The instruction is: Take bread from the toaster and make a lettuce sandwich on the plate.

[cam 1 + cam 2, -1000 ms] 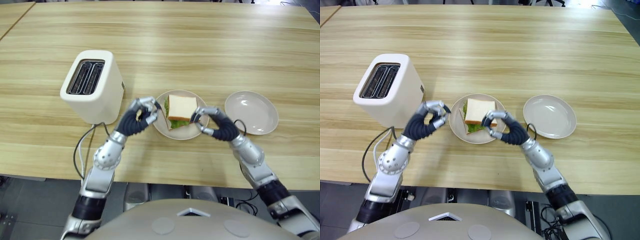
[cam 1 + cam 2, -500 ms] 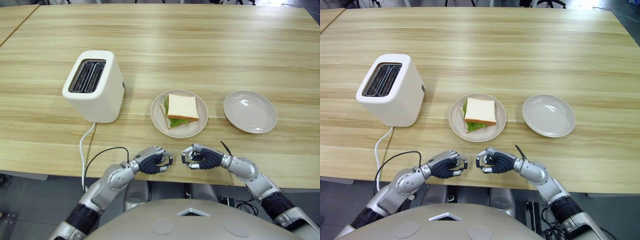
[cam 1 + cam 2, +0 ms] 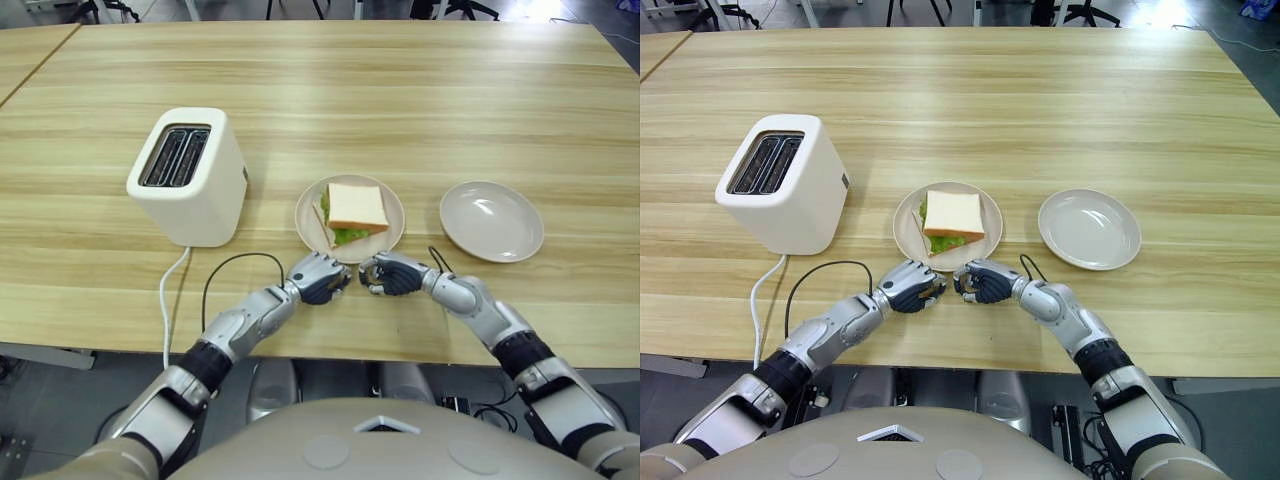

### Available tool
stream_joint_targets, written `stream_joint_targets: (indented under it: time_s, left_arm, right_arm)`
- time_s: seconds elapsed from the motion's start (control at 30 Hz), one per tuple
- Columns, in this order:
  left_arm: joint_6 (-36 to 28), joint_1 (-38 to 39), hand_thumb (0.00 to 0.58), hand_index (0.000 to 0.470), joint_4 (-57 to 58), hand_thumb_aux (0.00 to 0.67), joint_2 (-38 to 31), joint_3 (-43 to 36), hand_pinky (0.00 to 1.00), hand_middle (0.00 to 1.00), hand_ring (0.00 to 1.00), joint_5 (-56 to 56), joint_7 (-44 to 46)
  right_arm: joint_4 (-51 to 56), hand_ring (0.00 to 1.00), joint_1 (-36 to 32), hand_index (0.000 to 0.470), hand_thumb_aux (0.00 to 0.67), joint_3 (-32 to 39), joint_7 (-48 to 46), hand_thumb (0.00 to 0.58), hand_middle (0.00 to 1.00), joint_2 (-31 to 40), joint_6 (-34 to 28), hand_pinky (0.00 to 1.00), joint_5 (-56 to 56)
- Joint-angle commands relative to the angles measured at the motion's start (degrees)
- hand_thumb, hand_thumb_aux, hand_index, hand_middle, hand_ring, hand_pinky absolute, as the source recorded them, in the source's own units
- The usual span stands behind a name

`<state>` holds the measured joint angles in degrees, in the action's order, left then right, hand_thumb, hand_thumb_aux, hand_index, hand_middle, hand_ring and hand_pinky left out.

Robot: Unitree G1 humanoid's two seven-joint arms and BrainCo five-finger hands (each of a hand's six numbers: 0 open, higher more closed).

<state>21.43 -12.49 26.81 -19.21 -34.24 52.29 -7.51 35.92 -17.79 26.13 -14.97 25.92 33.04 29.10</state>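
Observation:
A sandwich (image 3: 354,210) of two bread slices with green lettuce between them lies on the beige plate (image 3: 390,232) at the table's middle. The cream toaster (image 3: 188,175) stands to the left, its two slots dark. My left hand (image 3: 318,279) rests on the table just in front of the plate's near rim, fingers curled and holding nothing. My right hand (image 3: 388,274) sits beside it, also curled into a fist, a small gap between the two.
A second, bare beige plate (image 3: 491,221) sits to the right of the sandwich plate. The toaster's white cord (image 3: 172,300) runs toward the near table edge, and a thin black cable (image 3: 232,266) loops by my left forearm.
The whole view has shifted, so the camera moved. Both hands pulled back from the plate's sides to the near edge, then came forward to just before its rim.

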Motion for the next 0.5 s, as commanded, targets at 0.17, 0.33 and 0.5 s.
stream_joint_targets:
  time_s: [0.17, 0.33, 0.5]
  left_arm:
    - [-1.2, -11.5, 0.580, 0.460, 23.5, 0.670, 2.6, -0.5, 1.00, 1.00, 1.00, -1.5, -3.9]
    - [-1.0, -20.1, 0.580, 0.460, 39.3, 0.670, 6.9, 0.4, 1.00, 1.00, 1.00, -4.5, -4.8]
    - [-2.2, -23.4, 0.580, 0.460, 46.8, 0.670, 9.5, 1.5, 1.00, 1.00, 1.00, -7.3, -4.2]
  right_arm:
    - [25.3, 1.00, -15.1, 0.460, 0.670, 0.6, 3.6, 0.580, 1.00, -6.3, 0.1, 1.00, 2.5]
    - [35.2, 1.00, -21.0, 0.460, 0.670, -0.3, 6.3, 0.580, 1.00, -10.2, -2.0, 1.00, 2.4]
    - [39.4, 1.00, -24.7, 0.460, 0.670, -1.1, 9.8, 0.580, 1.00, -12.6, -4.5, 1.00, 2.1]
